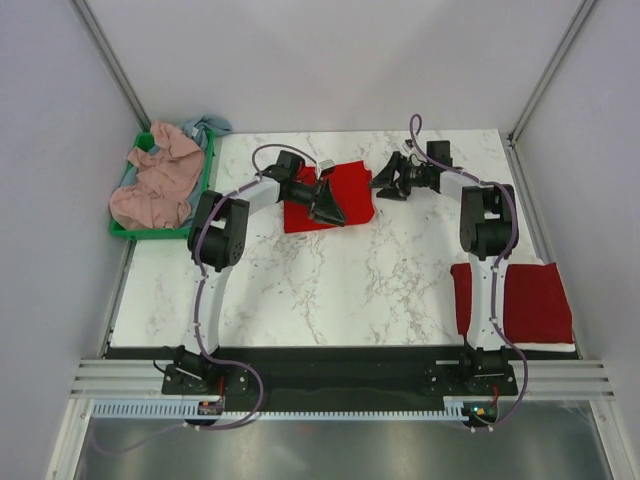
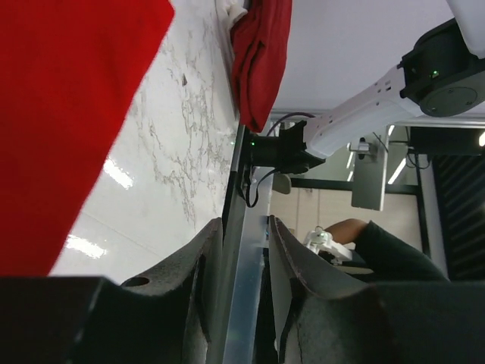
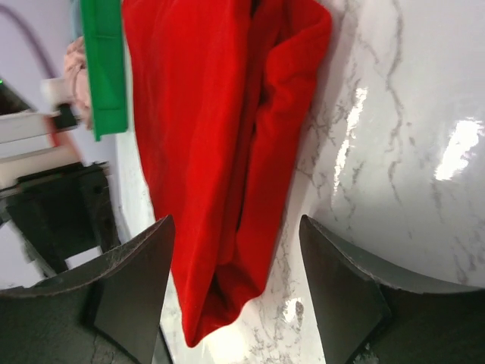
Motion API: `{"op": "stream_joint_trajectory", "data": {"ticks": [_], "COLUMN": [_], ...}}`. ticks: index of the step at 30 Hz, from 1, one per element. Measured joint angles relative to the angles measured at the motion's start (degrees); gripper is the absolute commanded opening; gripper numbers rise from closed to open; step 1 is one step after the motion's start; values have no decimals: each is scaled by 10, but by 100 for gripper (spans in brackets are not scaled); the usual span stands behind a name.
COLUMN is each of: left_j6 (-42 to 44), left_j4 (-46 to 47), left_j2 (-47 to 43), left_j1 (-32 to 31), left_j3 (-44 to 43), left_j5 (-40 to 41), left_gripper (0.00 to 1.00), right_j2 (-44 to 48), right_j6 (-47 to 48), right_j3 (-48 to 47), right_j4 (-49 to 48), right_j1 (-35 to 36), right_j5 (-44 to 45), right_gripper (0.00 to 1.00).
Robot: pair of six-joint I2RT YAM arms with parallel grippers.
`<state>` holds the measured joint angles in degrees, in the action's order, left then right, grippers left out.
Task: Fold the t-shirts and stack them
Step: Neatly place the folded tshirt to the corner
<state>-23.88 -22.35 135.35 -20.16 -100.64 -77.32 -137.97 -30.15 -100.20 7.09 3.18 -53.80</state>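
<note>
left fingers (image 2: 201, 280): seen slightly apart, narrow gap, nothing clamped between.
left gripper (image 2: 244, 224): held low over the bright red soft fabric t-shirt (image 1: 355, 190), at its near middle; contact cannot be told.
right fingers (image 3: 136, 288): spread wide, nothing clamped.
right gripper (image 3: 235, 224): pointed at the red shirt's bunched folded end, just beside its right edge.
red shirt: laid partly folded at back middle of the white marbled table (image 1: 330, 290).
stack: dark red folded t-shirts (image 1: 535, 300) placed at the near right table edge.
bin: green plastic bin (image 1: 150, 235) at back left, filled with a dusty pink crumpled t-shirt (image 1: 155, 185) and a grey-blue t-shirt (image 1: 208, 125).
</note>
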Motion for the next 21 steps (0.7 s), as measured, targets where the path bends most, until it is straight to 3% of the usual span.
{"op": "stream_joint_trajectory", "data": {"ticks": [10,21], "left_j6": [-137,-156], "left_j4": [127,147], "left_j2": [59,87], "left_j1": [2,2], "left_j3": [3,0], "left_j5": [-24,-18], "left_gripper": [38,38], "right_j2": [-28,-41], "right_j6": [-41,-64], "right_j3": [-14,-16], "right_j4": [-41,-63], "right_j1": [16,33], "right_j5": [-19,-10], "right_gripper": [72,61]}}
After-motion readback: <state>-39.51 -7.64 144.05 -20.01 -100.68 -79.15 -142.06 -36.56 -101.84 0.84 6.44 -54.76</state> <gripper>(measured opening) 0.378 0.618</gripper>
